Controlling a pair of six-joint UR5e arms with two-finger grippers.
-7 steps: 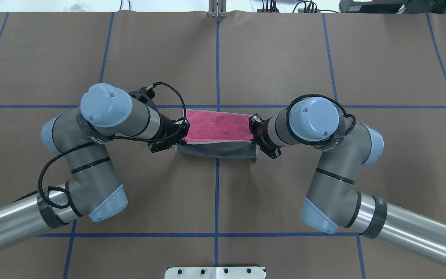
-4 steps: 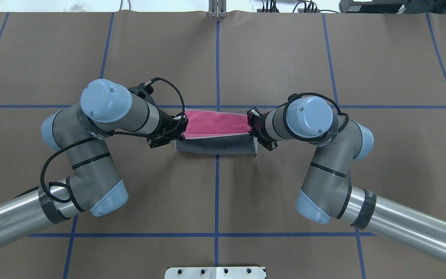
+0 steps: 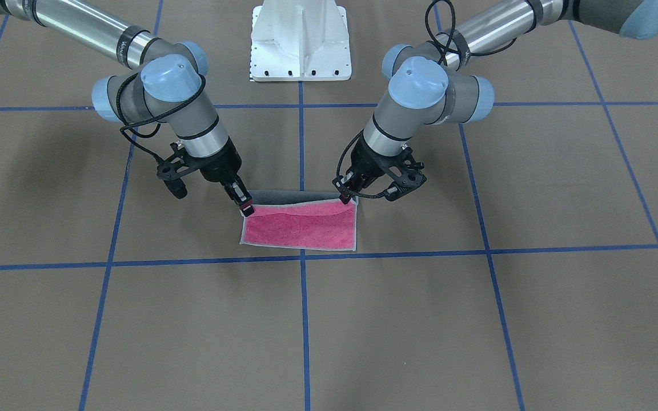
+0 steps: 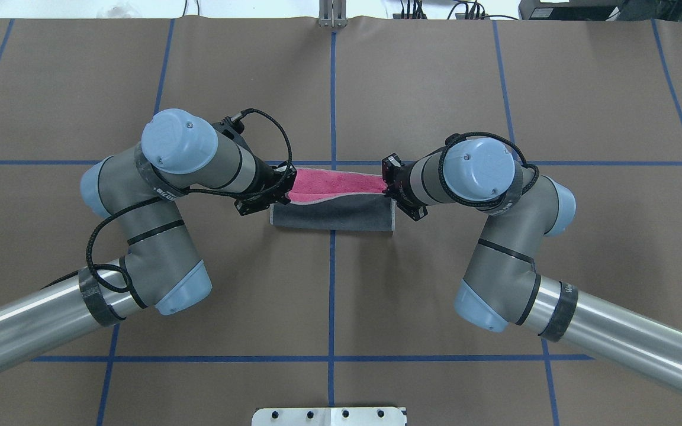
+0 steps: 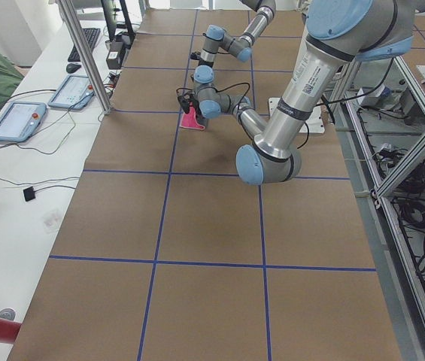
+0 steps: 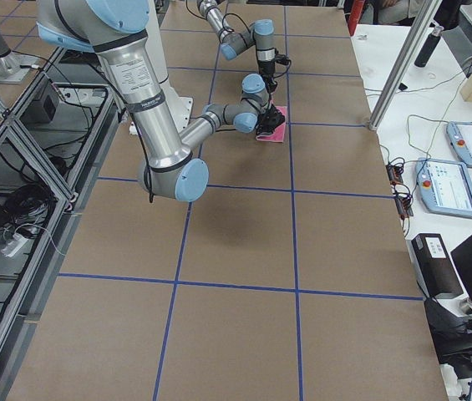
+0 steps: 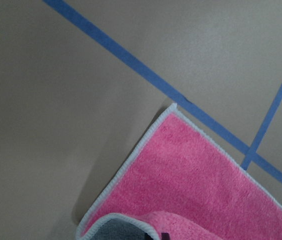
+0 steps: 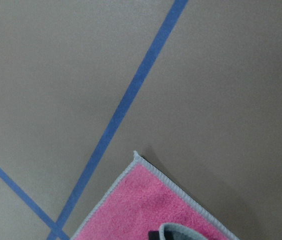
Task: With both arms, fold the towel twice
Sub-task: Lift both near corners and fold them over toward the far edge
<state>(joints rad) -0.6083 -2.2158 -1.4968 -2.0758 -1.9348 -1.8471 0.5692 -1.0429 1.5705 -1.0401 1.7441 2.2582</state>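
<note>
- Pink-and-grey towel (image 4: 332, 216) lies mid-table (image 4: 436, 284), its long axis running 9 to 3 o'clock in the overhead view, between the two grippers.
- Left gripper (image 4: 282, 190) is pinched tight on the corner at the 9 o'clock end, and the right gripper (image 4: 388, 188) on the 3 o'clock corner. Neither is nearer.
- Grey flap arches up from 6 o'clock, and the uncovered pink strip lies at 12 o'clock from both grippers. The held edge probably needs to travel that way, level, to meet the far edge.
</note>
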